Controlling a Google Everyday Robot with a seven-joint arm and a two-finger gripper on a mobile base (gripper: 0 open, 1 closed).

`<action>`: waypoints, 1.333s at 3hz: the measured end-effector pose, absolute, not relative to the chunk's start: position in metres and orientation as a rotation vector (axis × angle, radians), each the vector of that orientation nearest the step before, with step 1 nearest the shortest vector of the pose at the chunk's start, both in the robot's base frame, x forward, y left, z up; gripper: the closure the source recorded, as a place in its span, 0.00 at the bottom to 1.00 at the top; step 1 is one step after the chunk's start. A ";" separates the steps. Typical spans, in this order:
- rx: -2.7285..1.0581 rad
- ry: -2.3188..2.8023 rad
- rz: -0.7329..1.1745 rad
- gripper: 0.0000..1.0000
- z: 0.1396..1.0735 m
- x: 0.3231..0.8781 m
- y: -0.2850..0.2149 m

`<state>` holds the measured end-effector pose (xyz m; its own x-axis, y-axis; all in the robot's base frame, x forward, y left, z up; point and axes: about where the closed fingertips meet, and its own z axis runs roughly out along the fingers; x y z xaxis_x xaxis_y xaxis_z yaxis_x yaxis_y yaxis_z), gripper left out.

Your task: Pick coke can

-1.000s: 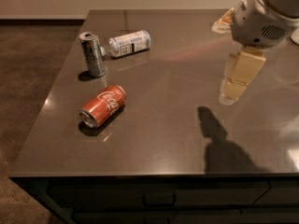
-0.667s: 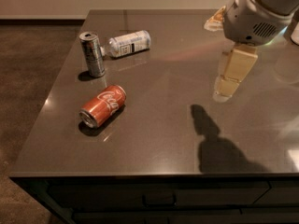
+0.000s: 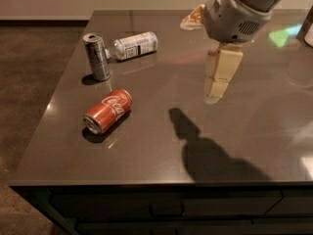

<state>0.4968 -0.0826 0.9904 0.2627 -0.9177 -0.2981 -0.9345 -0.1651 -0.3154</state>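
Gripper (image 3: 214, 93) leftward, nearer coke can (image 3: 107, 110)

A: How many cans?
B: Three: one red coke can (image 3: 107, 110) lower left, one slim grey can (image 3: 97, 56), one white can (image 3: 134, 45).
A: Grippers?
B: One gripper (image 3: 215, 93), upper right.

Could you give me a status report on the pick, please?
Gripper above table, right of the cans. Coke can on its side, front left, not gripped. Grey can and white can behind it, not in the way.
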 end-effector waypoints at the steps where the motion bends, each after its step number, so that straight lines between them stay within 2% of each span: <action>1: -2.189 1.573 0.081 0.00 0.987 0.492 -0.064; 4: -2.359 1.358 0.093 0.00 0.974 0.480 -0.014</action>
<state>0.4802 -0.0138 0.9741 0.5221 -0.8126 -0.2591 -0.8404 -0.4384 -0.3188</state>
